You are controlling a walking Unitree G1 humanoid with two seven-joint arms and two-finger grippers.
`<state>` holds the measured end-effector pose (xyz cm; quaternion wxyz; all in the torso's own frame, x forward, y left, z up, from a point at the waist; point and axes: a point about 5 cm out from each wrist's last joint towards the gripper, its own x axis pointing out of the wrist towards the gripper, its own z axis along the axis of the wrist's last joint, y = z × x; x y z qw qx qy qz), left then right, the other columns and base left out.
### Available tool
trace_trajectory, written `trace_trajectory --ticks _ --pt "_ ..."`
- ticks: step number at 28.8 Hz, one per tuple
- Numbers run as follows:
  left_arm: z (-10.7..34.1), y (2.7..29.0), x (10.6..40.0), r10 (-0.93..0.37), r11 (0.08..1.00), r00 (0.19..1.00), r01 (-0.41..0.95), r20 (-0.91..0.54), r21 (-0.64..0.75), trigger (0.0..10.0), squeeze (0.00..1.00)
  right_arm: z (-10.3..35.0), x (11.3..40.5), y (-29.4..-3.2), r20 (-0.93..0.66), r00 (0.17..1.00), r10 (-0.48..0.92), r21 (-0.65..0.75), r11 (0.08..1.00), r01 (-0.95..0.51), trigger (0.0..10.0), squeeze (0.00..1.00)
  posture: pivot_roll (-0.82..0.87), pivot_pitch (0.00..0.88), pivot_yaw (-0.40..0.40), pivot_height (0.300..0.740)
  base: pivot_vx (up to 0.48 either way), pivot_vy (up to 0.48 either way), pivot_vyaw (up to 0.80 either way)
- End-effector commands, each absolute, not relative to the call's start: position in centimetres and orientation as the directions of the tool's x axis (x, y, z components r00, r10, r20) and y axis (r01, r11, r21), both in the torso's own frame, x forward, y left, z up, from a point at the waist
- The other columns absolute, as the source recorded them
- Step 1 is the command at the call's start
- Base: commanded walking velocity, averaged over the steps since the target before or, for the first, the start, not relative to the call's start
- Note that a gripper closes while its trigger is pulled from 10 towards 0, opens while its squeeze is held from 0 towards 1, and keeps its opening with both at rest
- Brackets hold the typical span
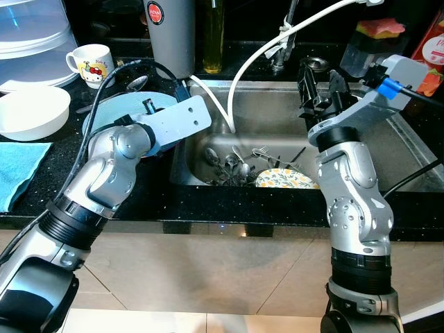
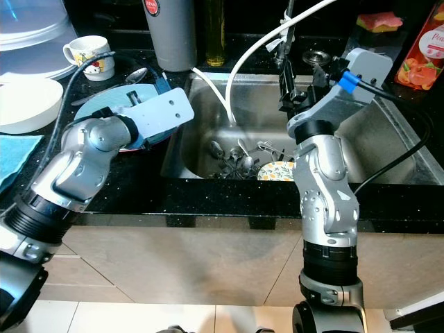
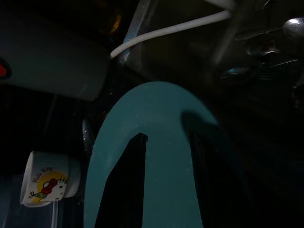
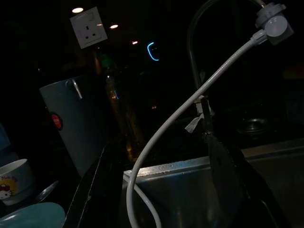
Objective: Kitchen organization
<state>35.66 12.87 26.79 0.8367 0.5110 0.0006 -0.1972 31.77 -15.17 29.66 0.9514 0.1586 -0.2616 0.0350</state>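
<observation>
black speckled table (image 1: 146, 187) across the frame, steel sink (image 1: 277, 118) set into it at centre. white hose (image 1: 243, 69) arcing from the tap (image 1: 281, 48) down into the basin. grey canister (image 1: 168, 35) upright at 12 o'clock of the sink's left rim, olive oil bottle (image 1: 213, 38) just beside it. white bowl (image 1: 31, 111) at 9 o'clock on the table, blue cloth (image 1: 17, 170) at 8 o'clock, near the front edge. teal plate (image 1: 114, 114) flat on the table just left of the sink, a spoon (image 1: 135, 84) at its 12 o'clock edge, cartoon mug (image 1: 90, 64) beyond at 11 o'clock. floral plate (image 1: 284, 179) lying in the basin at 5 o'clock, cutlery pile (image 1: 232, 166) touching it on the left. left claw (image 3: 166, 166) low over the teal plate, fingers (image 3: 126, 190) spread moderately wide, nothing between them; contact with the plate not resolvable. right claw (image 1: 319, 90) raised over the sink's right half, pointing toward 12 o'clock, fingers parted, holding nothing.
</observation>
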Motion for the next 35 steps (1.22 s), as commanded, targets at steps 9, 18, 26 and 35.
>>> trace_trajectory --ticks 9,18,26,35 --pt "26.9 12.4 35.5 -0.35 0.363 0.917 0.322 -0.192 0.874 10.0 0.0 29.9 31.8 -15.0 0.519 0.854 -0.019 0.286 0.946 -0.153 10.0 0.0 0.13 0.094 0.02 0.74 0.0 0.0 0.0" --pt "27.2 14.0 36.3 -0.278 0.152 0.948 0.2 -0.153 0.968 10.0 0.0 29.8 31.8 -15.1 0.517 0.856 -0.023 0.289 0.945 -0.15 10.0 0.0 0.13 0.093 0.02 0.74 0.0 0.0 0.0" --pt "26.8 14.1 36.3 -0.282 0.087 0.944 0.201 -0.169 0.976 10.0 0.0 29.8 31.8 -15.0 0.518 0.855 -0.02 0.29 0.945 -0.153 10.0 0.0 0.13 0.086 0.02 0.74 0.0 0.0 0.0" --pt "27.9 13.5 36.5 -0.299 0.325 0.947 0.22 -0.12 0.92 10.0 0.0 29.8 31.8 -15.0 0.521 0.853 -0.017 0.288 0.945 -0.157 10.0 0.0 0.13 0.079 0.02 0.74 0.0 0.0 0.0"
